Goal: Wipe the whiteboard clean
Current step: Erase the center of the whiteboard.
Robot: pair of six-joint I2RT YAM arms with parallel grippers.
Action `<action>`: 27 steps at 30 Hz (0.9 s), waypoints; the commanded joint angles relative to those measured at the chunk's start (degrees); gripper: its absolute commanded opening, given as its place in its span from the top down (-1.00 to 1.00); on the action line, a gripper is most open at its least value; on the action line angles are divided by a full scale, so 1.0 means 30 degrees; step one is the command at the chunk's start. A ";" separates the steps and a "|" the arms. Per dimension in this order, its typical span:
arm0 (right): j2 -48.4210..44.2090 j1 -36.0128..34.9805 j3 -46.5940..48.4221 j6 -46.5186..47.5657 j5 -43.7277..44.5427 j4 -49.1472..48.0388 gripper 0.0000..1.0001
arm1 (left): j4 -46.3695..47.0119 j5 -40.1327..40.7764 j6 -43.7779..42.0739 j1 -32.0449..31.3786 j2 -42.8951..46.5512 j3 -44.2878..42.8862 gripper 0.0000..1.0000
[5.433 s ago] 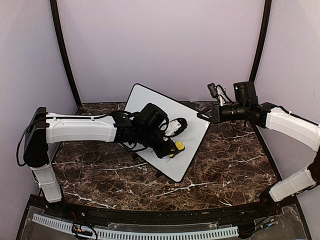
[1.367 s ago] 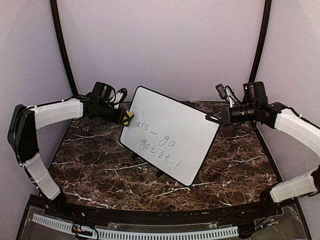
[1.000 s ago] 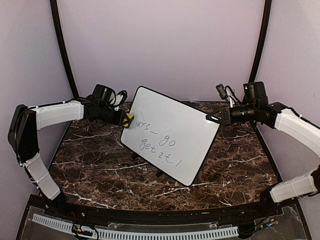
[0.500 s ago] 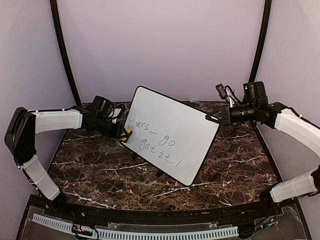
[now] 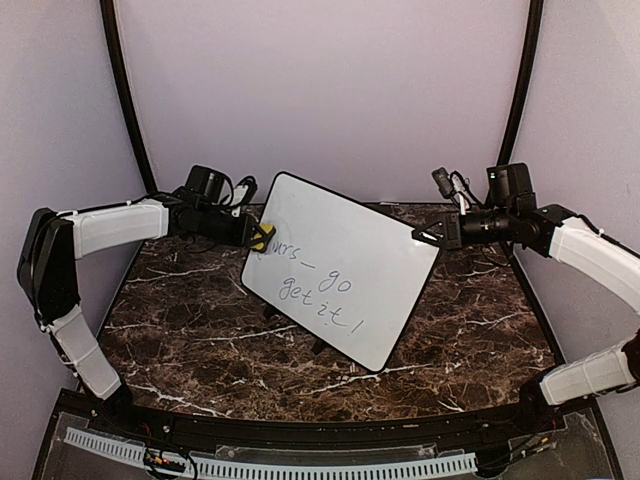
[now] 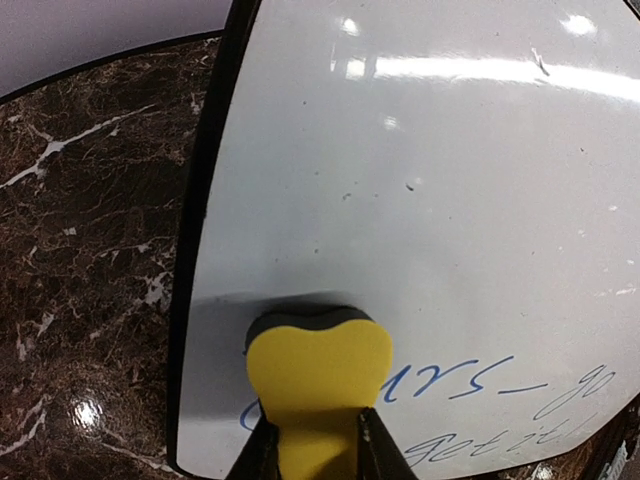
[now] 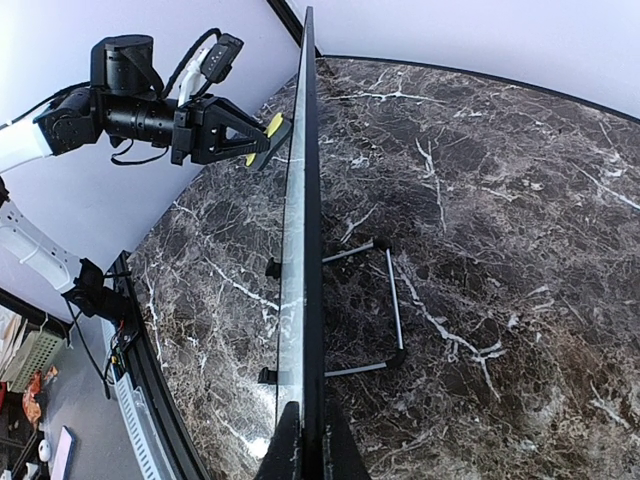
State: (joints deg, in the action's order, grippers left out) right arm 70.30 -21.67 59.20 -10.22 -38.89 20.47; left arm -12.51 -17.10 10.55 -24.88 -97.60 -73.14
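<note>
Wiping step: whiteboard stands propped on the counter, right tool pinching its edge, left tool pinching the eraser at its left edge; next, sweep across the writing.

Lab-style robot test booth: plain lilac walls, black frame poles, marble-pattern tabletop

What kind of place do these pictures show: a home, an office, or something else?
Probably a robot test booth. Plain walls close round a marble-look table, the left arm and right arm stand at its near corners, and a whiteboard stands between them.
</note>
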 commanded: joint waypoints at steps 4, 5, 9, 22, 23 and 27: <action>-0.0072 -0.0042 0.0333 0.1385 -0.0039 -0.1696 1.00 | 0.0363 0.0027 0.0125 0.0341 0.0466 0.1986 0.85; -0.0079 -0.0042 0.0328 0.1363 -0.0043 -0.1722 1.00 | 0.0377 -0.0207 0.0195 0.0374 0.0519 0.2183 0.85; -0.0047 -0.0042 0.0333 0.1355 -0.0079 -0.1725 1.00 | 0.0430 -0.1187 0.0672 0.0435 0.0712 0.3060 0.86; -0.0030 -0.0090 0.0237 0.1295 -0.0159 -0.1815 1.00 | 0.2010 -0.3089 0.1693 0.1173 -0.0035 0.1713 0.85; -0.0052 -0.0099 0.0235 0.1296 -0.0160 -0.1813 1.00 | 0.2129 -0.3191 0.1778 0.1277 -0.0298 0.1253 0.85; -0.0171 -0.0101 0.0160 0.1282 -0.0105 -0.1842 1.00 | 0.2255 -0.3477 0.1838 0.1673 -0.0925 0.0102 0.86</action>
State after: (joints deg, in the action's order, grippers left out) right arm 70.50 -21.58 59.20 -11.03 -38.68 20.03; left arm -9.19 -25.85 15.33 -21.15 -98.89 -68.84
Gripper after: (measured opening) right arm 0.033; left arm 0.231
